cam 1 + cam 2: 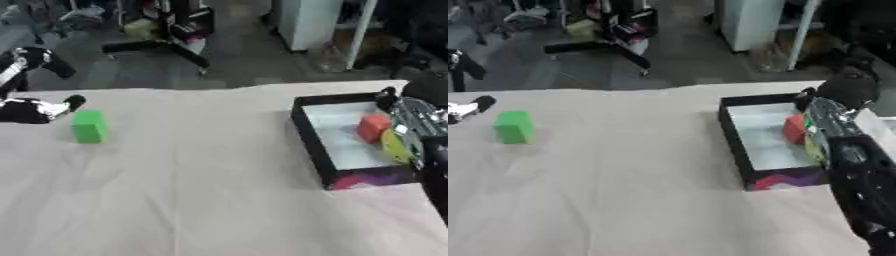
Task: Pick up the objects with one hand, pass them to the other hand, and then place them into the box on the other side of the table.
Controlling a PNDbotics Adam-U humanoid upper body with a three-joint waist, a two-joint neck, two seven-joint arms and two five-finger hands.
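Left eye view has the table (219,200) covered in a pale beige cloth with soft wrinkles, taking up most of the shot. Behind it is a dim grey floor with a black stand (166,47) sprawled on it and a white cabinet (306,20) further right.

1 green block (88,126) stands upright on the left side of the table, plain and boxy. Over on the right sits the box (315,150), black walls, white floor, colourful print on the near wall. Inside it there's a red block (374,127) and something yellow-green (393,146) just beside it, partly hidden by the arm.

Left hand (35,110) is at the left edge, near the green block but apart from it, a dark fingertip pointing toward it; can't tell how far open it is. Right hand (846,87) hangs over the box's far right corner, and I can't tell its fingers either.
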